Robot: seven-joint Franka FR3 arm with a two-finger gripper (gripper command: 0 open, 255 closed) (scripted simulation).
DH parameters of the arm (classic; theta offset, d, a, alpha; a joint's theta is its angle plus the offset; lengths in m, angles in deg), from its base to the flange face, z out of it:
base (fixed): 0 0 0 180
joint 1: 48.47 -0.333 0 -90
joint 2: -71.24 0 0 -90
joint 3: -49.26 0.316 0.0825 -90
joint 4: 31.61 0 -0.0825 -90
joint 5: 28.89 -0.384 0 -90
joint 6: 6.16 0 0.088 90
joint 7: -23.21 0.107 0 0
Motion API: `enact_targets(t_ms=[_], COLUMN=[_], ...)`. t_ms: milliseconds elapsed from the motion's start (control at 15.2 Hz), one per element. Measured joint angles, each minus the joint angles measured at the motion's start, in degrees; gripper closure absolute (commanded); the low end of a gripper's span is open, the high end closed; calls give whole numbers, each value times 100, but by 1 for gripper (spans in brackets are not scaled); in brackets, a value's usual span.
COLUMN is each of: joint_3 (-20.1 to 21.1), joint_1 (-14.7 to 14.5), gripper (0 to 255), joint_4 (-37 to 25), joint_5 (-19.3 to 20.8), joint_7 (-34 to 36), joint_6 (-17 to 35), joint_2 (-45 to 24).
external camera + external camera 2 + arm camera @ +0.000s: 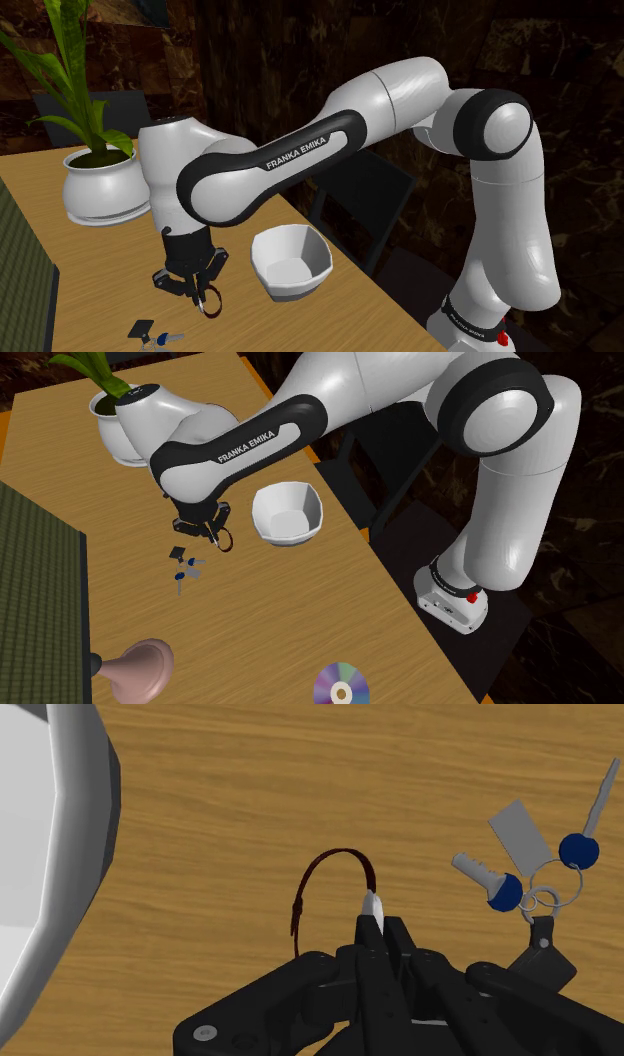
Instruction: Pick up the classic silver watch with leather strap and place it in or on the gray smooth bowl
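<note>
Gripper (pixel 385 932) shut on the watch (pixel 372 906): fingers pinch the silver case, and the dark red-brown strap arcs out as a thin loop to one side of them. The grip is at the fingertips only, so little of the case is clasped.

Shoulder view: gripper (pixel 200 294) low over the wooden table (pixel 100 275), the watch (pixel 212 305) hanging from its tips. Whether the strap is fully clear of the wood cannot be told. The bowl (pixel 316 262), drawn white with a grey rim, sits on the table near the gripper, toward this view's right. A bunch of blue-headed keys (pixel 150 335) lies just beside the gripper on the other side.

Second exterior view: same order, with keys (pixel 186 565), gripper (pixel 212 532) and watch (pixel 226 540), then bowl (pixel 306 530).

Judged step: carry to the bowl; the release is not yet done.

Doing it well:
- Rise first, enough for the dangling strap to pass over the bowl's rim (pixel 100 799). The loop hangs lower than the fingers, so it sets the clearance.
- Move sideways slowly, since a thin pinch on a smooth case may slip or pivot.
- Centre over the hollow, not the rim; lower, then part the fingers.
- Travel leads away from the keys, so there is no snag risk there.
</note>
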Motion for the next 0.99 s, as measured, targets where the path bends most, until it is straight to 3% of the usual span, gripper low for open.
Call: enact_targets(t_ms=[330,990], joint_3=[3,59], joint_1=[-1,6], gripper=[255,255], joint_4=[-20,-521], joint_5=[-4,-96], joint_7=[3,11], joint_6=[-28,-689], joint_2=[9,195])
